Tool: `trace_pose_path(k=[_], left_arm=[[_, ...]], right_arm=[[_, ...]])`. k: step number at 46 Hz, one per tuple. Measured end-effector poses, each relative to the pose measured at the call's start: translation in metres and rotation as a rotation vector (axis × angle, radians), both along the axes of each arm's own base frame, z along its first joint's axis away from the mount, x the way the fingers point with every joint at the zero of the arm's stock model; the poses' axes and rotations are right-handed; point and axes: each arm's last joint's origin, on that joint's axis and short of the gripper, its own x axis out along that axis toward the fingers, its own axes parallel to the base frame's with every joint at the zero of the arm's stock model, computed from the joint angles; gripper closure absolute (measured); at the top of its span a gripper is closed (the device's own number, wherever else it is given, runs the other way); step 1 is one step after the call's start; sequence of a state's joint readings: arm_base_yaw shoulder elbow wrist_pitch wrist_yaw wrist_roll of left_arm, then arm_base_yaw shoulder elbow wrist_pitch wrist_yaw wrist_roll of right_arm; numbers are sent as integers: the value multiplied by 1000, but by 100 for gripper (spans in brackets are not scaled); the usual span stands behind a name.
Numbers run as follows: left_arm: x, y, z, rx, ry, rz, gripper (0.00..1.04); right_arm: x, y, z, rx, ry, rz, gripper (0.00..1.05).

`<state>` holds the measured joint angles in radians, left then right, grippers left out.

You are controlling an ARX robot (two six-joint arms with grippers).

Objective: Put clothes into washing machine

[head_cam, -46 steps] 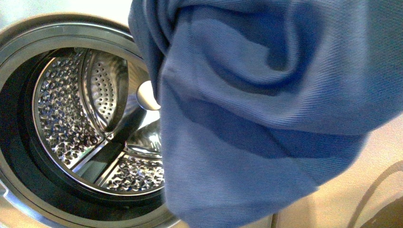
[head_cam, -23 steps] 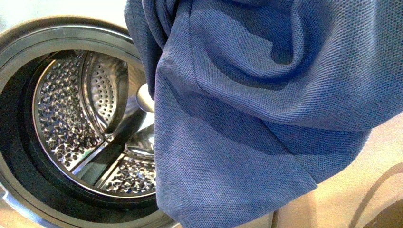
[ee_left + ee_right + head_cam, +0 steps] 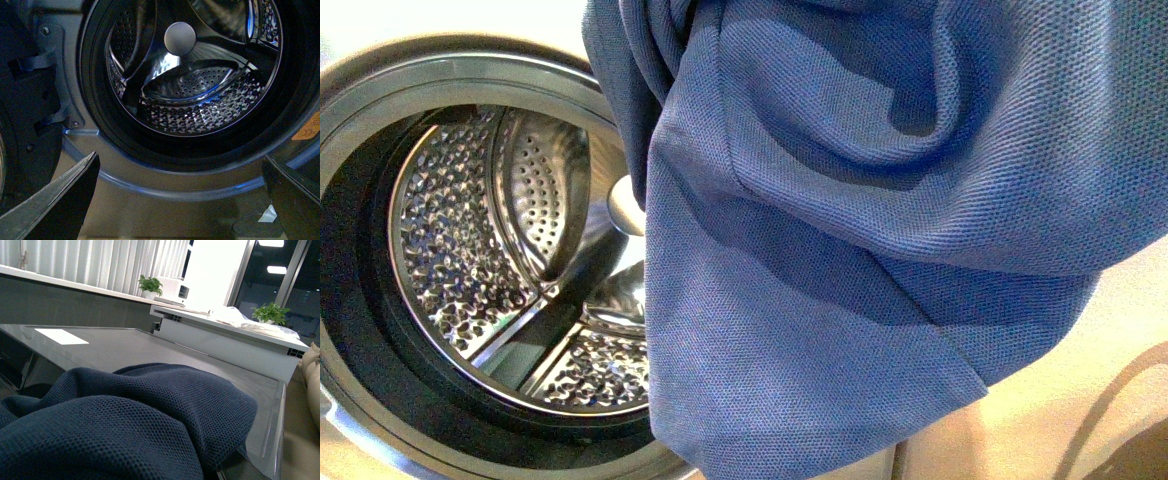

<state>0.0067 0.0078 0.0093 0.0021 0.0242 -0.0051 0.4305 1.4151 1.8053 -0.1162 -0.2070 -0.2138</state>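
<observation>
The clothes [image 3: 880, 250], a blue-grey woven garment, hang close in front of the front camera and cover the right half of the washing machine's porthole [image 3: 380, 330]. The perforated steel drum [image 3: 470, 250] shows empty to the left of them. The same dark fabric [image 3: 125, 430] fills the lower part of the right wrist view and hides my right gripper, which is shut on it. In the left wrist view my left gripper [image 3: 180, 200] is open and empty, low in front of the dark rubber rim [image 3: 95, 110], facing the drum [image 3: 200, 100].
A yellow-orange sticker [image 3: 309, 127] sits on the machine's front beside the rim. A door hinge bracket [image 3: 55, 75] is at the rim's side. The right wrist view shows the machine's grey top [image 3: 150, 347], a white counter [image 3: 225, 335] and plants [image 3: 150, 286] behind.
The clothes moved a little to the left across the porthole between one second and half a second ago. They have hung still since.
</observation>
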Motion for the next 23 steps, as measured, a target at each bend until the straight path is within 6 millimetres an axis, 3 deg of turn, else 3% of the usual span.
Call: trace_pose_path(k=[6, 10, 18, 23], left_arm=[[6, 4, 5, 2, -1, -208, 7], [14, 10, 20, 12, -23, -282, 7], [37, 23, 67, 49, -123, -414, 7], [57, 28, 106, 68, -188, -445, 7]], right_arm=[[0, 0, 0, 0, 0, -1, 98], [0, 0, 0, 0, 0, 1, 98], [0, 0, 0, 0, 0, 0, 98], [0, 0, 0, 0, 0, 0, 98]])
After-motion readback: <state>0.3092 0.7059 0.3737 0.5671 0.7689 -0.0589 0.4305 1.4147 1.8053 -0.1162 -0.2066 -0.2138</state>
